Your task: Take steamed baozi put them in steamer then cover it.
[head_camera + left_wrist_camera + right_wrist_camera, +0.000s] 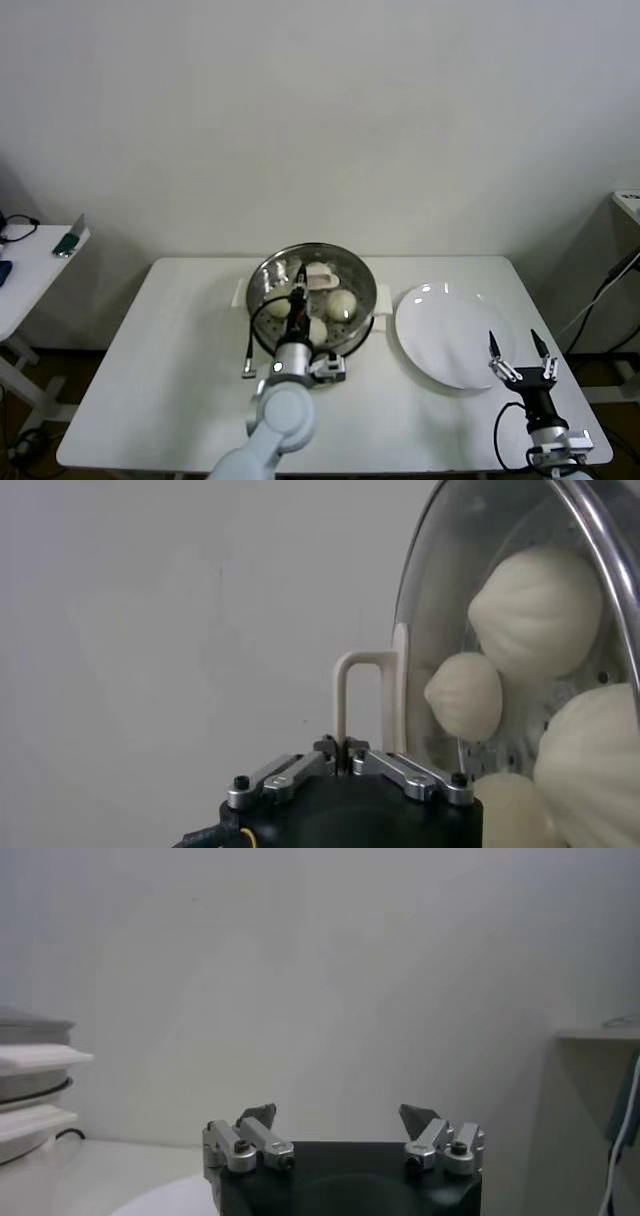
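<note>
Cover (313, 285) is gripped by its handle (362, 695) in the clenched left gripper (297, 292), resting level on the steamer (362, 318), table centre. Baozi (342, 303) are seen inside, directly below. Right gripper (520, 352) is parked released, near right, beside the plate (445, 335).

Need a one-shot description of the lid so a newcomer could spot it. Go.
On the white table, find the shiny steel steamer at centre, just left of the empty white plate. The cover is the clear glass disc over it, buns visible through it. Only it has a cream loop handle, pinched by the left gripper.
</note>
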Controlling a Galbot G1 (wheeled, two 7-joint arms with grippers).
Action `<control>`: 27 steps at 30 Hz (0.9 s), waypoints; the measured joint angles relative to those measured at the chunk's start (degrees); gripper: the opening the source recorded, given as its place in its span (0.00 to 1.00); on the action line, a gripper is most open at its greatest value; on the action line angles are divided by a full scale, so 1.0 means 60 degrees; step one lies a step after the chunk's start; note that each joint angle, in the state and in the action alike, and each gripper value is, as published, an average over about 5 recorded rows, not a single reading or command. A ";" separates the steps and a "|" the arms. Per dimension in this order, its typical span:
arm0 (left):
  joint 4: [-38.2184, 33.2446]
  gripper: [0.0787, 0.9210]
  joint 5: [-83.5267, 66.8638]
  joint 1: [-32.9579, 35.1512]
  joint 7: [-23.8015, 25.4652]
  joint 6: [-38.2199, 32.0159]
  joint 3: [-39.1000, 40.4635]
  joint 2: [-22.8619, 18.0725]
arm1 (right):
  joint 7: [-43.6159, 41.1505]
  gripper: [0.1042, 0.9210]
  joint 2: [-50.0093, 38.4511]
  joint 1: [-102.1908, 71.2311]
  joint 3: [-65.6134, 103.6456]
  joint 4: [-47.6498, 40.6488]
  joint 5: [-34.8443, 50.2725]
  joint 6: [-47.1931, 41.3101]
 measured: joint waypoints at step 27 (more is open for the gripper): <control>-0.3096 0.88 -0.4764 0.0986 -0.0883 -0.0601 -0.0508 0.1663 | 0.0332 0.88 -0.0183 -0.0100 -0.0375 0.0371 0.0343 -0.0751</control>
